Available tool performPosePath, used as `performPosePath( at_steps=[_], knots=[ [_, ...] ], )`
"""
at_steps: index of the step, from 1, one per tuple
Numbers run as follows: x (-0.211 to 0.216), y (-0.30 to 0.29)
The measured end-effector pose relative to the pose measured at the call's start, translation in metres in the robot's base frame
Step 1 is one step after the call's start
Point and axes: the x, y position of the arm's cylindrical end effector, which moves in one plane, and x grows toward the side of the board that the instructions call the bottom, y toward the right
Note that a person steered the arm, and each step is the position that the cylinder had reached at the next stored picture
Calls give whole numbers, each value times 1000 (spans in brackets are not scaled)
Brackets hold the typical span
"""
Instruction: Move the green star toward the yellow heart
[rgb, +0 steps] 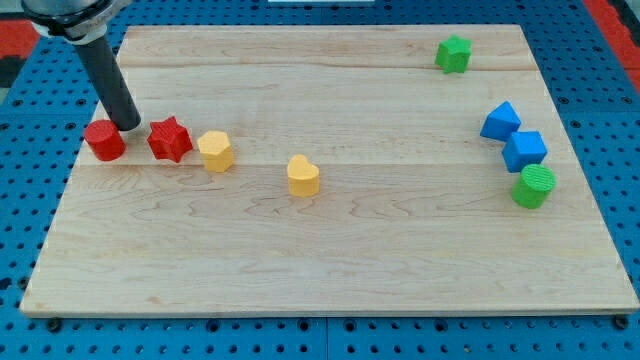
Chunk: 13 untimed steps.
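Across the whole view a pale wooden tabletop (330, 270) is seen, laid on a blue pegboard (620, 90); at the view's top left the dark rod is set, with my tip (130, 127) resting between the red cylinder (104, 140) and the red star (170, 139); no hand is fitted, so nothing is held or clamped. By judgement the task is not yet begun; the green star (453, 54) lies near the view's top right, well apart from the yellow heart (303, 175) near the middle, and the tip is well apart from both. Also seen are a yellow block (215, 151) beside the red star, and two blue blocks (500, 122) (524, 150) above a green cylinder (533, 187) at the view's right. The arm above the rod is cut off by the frame; the yellow block's exact shape is hard to make out.
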Motion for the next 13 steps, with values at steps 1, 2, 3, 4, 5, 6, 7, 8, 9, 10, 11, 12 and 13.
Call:
performPosePath(
  at_steps=[1, 2, 3, 4, 5, 6, 7, 8, 9, 10, 11, 12, 13],
  knots=[
    [-7, 0],
    [-44, 20],
    [-84, 104],
    [-130, 219],
    [-172, 326],
    [-188, 377],
    [-173, 410],
    [-133, 410],
    [-109, 412],
    [-110, 428],
    [-130, 472],
    [-130, 480],
    [-117, 477]
  ],
)
